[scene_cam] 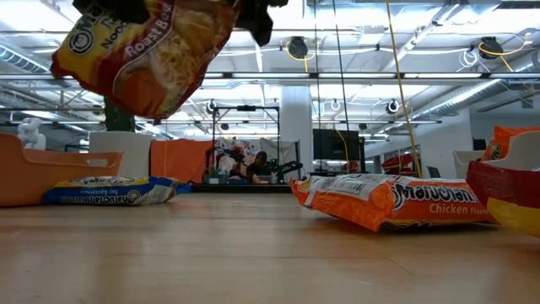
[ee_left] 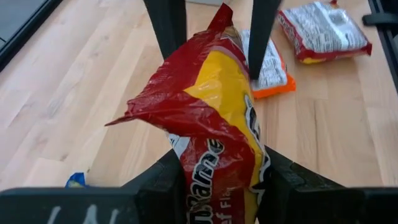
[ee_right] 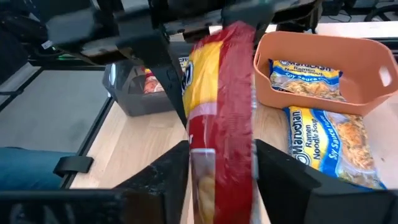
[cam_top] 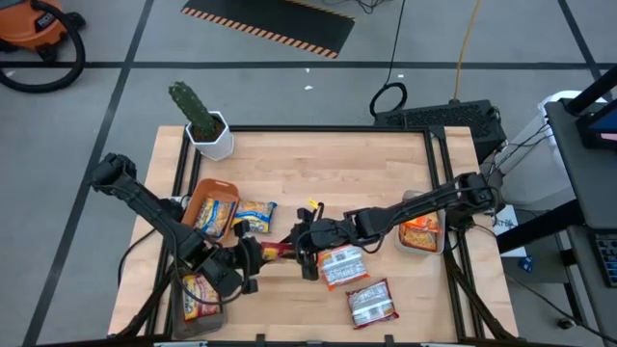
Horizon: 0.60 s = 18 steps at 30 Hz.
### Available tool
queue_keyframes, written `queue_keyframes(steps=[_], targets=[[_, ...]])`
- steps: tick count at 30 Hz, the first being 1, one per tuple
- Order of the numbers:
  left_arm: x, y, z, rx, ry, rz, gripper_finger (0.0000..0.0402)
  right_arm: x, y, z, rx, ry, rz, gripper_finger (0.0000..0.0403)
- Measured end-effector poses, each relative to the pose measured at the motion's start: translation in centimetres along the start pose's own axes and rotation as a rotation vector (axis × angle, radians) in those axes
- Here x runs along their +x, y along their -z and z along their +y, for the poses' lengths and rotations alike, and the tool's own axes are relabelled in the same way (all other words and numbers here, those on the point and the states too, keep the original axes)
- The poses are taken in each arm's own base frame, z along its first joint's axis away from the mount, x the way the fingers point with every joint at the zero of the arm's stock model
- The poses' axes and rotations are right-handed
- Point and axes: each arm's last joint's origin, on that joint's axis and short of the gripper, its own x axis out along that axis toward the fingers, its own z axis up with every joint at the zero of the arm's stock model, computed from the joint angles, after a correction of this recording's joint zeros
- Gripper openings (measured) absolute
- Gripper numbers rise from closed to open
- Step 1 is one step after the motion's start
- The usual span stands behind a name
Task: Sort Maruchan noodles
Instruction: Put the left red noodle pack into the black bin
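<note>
One wooden bench [cam_top: 289,164] carries three bins: an orange bin [cam_top: 207,193] holding one blue packet [cam_top: 216,216], a grey bin [cam_top: 193,323] at the front left corner, and another grey bin at the right. One red-yellow packet [ee_left: 214,118] hangs mid-bench, with the left gripper [ee_left: 217,180] clamped on one end; the right gripper [ee_right: 221,168] fingers flank the other, grip unclear. One orange packet and one dark red packet lie near the front edge.

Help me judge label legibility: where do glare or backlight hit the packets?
Left wrist view: glare streaks on the held red-yellow packet's crinkles. Low view: bright ceiling lights behind it, orange packet on the table evenly lit. High view: only soft shadows.
</note>
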Motion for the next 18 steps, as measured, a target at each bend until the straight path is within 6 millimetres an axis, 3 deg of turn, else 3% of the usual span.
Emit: queue_keyframes(steps=[6,11,18], targets=[[-1.2,1.0,0.0,-0.007,0.004,0.057,0.0132,-2.5,-1.1,0.1,0.027,0.004,0.031,0.0191],[-3.5,1.5,0.5,-0.084,0.022,0.074,0.0133,-4.9,-1.3,0.7,0.015,0.071,0.095,0.0189],[-7.0,3.9,-0.6,-0.194,0.072,0.110,0.0133,-7.1,0.7,1.3,-0.004,0.140,0.111,0.0188]])
